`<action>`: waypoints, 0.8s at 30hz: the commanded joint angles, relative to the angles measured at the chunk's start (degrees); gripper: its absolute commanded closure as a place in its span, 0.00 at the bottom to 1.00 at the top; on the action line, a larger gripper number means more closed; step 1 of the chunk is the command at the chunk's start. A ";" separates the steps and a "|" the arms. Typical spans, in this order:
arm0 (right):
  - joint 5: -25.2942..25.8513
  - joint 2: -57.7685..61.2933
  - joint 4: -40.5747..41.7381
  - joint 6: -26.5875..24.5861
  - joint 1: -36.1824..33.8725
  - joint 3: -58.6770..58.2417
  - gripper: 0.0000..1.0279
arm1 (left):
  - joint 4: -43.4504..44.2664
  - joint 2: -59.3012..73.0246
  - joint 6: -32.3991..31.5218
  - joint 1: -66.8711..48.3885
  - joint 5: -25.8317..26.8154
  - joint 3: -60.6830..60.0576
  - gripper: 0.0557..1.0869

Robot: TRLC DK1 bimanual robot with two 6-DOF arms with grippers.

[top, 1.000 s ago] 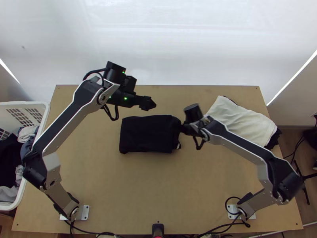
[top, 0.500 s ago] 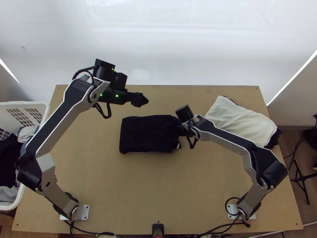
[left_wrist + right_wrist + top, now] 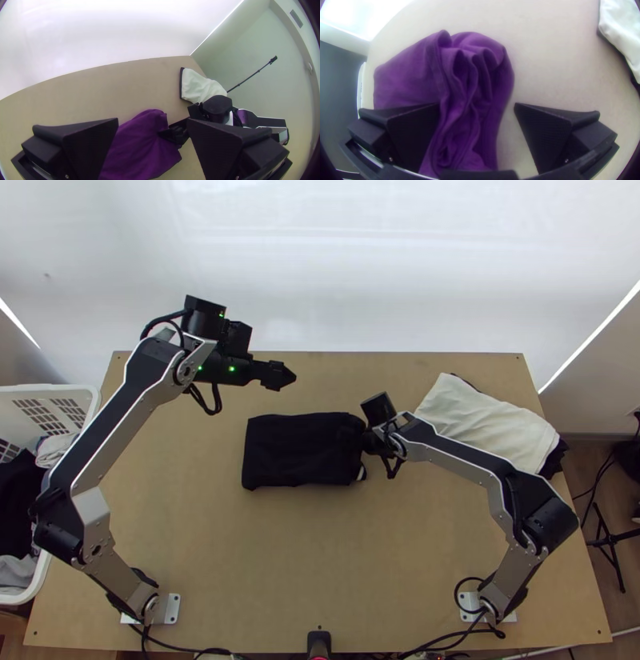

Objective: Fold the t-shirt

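On the worktop (image 3: 288, 564), the t-shirt (image 3: 296, 452) lies folded in the middle, right end bunched; this end prob. needs tidying. So the right tool (image 3: 476, 106) is there, wide open around the folds, gripping nothing; if it touches, I can't tell. Pale cloth (image 3: 484, 432) lies far right, prob. for more room. High up, the left tool (image 3: 152, 120) hangs empty, also wide open, prob. to not obstruct.

Table (image 3: 240, 564) is wood, smooth and matt. Shirt (image 3: 296, 452): matt cloth, soft-looking. Pale cloth (image 3: 480, 424), matt too. From here I see metal arm links (image 3: 132, 440), smooth, low sheen. Basket (image 3: 56, 390) looks smooth plastic. I read the fingers (image 3: 586, 116) as matt, pads (image 3: 415, 133) finely ridged.
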 commanded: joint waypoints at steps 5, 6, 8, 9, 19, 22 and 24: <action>-3.06 2.20 3.62 0.31 2.37 1.16 0.05 | 0.59 0.90 -0.38 0.16 0.07 0.32 0.04; -3.15 2.55 3.71 0.49 3.16 1.87 0.05 | 0.59 0.90 -0.38 0.25 0.07 0.32 0.04; -3.50 3.70 3.71 0.93 4.92 3.18 0.05 | 0.59 0.90 -0.46 0.42 -0.02 0.49 0.04; -3.77 4.13 3.80 0.93 5.88 3.80 0.05 | 0.59 0.90 -0.46 0.60 -0.02 0.58 0.04; -3.59 4.31 3.01 2.95 4.04 5.38 0.97 | 0.24 -0.51 -0.73 3.15 0.07 0.67 0.04; -3.68 0.44 1.78 4.18 -0.45 4.06 0.97 | -0.02 -0.95 -0.73 4.20 0.07 0.32 0.04; -3.85 -2.81 -0.33 4.71 -3.70 4.15 0.97 | -0.20 -1.13 -0.73 4.64 0.16 0.14 0.04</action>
